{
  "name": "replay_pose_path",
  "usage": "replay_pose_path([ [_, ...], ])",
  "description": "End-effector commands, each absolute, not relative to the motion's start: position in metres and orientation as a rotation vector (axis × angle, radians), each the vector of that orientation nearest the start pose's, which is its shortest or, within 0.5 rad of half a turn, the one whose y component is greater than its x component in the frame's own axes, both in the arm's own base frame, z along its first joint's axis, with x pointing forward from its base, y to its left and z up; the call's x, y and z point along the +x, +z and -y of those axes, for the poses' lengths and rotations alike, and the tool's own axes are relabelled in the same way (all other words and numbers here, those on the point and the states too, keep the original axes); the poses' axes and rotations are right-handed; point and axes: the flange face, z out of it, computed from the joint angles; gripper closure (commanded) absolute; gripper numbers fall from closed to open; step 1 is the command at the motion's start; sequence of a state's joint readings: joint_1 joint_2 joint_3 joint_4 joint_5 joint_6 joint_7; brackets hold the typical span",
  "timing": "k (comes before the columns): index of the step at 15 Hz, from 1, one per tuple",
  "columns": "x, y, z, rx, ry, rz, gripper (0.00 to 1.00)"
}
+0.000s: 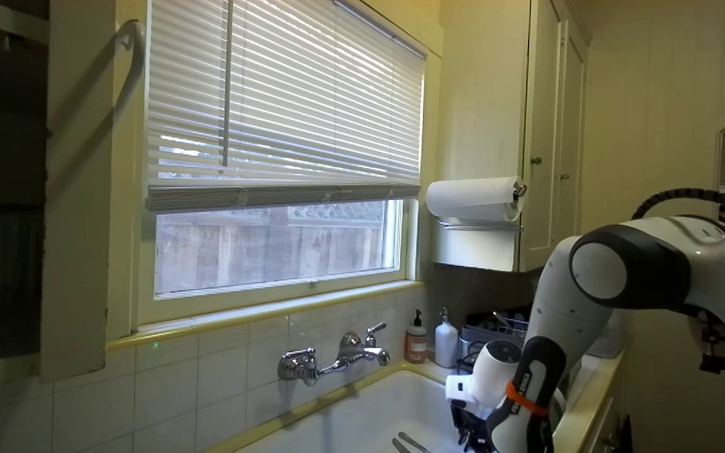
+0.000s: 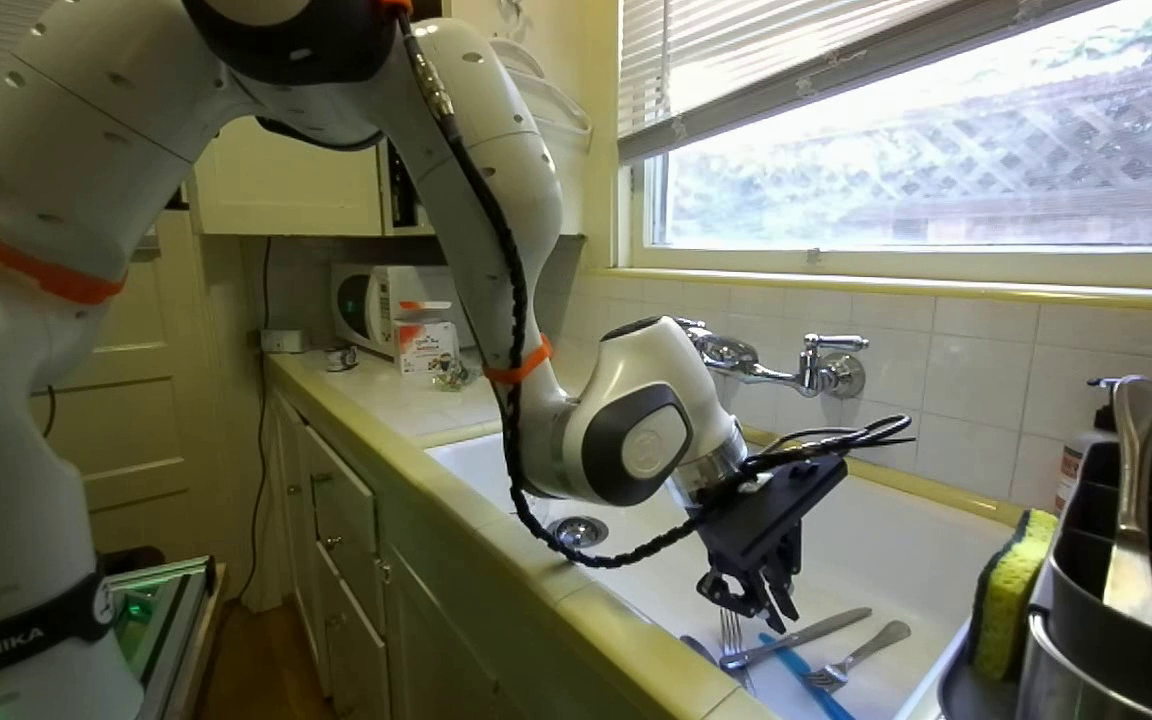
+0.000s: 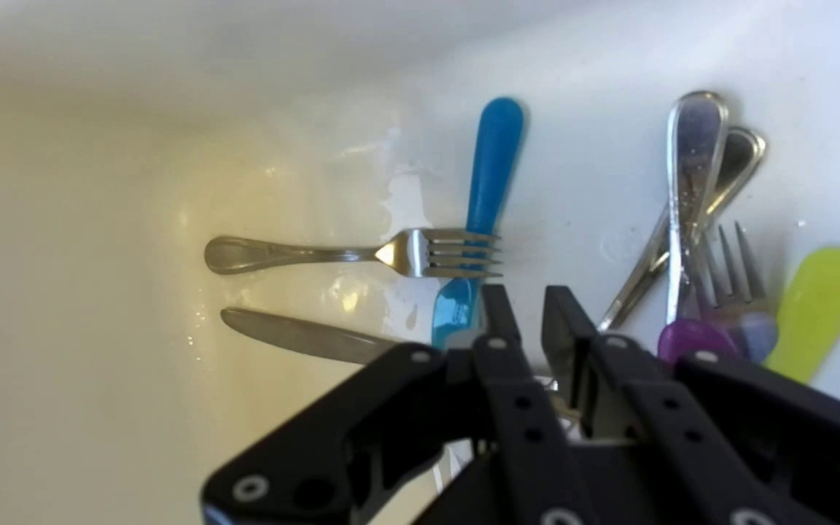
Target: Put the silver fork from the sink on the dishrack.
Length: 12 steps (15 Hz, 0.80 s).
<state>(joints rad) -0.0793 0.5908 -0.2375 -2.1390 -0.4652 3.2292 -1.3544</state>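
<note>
A silver fork [image 3: 405, 253] lies in the white sink [image 3: 92, 306], its tines over a blue-handled knife [image 3: 494, 160]. A second silver fork [image 3: 744, 299] lies among crossed cutlery to the right in the wrist view. My gripper [image 3: 526, 292] is nearly closed, with a piece of cutlery between its fingers, above the cutlery; in an exterior view, the gripper [image 2: 771, 605] hangs over the sink [image 2: 896, 540]. Forks [image 2: 861, 660] and a knife [image 2: 801, 638] show below it. The dark dishrack [image 1: 494, 324] is at the sink's far end in an exterior view, partly hidden by the arm.
A silver knife [image 3: 303, 335], a purple handle [image 3: 693, 339] and a green handle [image 3: 821, 310] also lie in the sink. A chrome faucet [image 2: 776, 365] juts from the tiled wall. A cutlery caddy [image 2: 1096, 600] and yellow sponge [image 2: 1011, 595] stand beside the basin. Soap bottles [image 1: 446, 343] stand behind.
</note>
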Motion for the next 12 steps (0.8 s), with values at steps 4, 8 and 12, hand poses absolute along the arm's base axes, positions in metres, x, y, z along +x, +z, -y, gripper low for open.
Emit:
replay_pose_path([
  [4,0.628,0.202,0.125,2.109,0.104,-1.972,0.95],
  [8,0.652,0.211,0.136,2.223,-0.097,-1.965,0.48],
  [12,0.65,0.218,0.138,2.196,-0.072,-1.971,0.22],
])
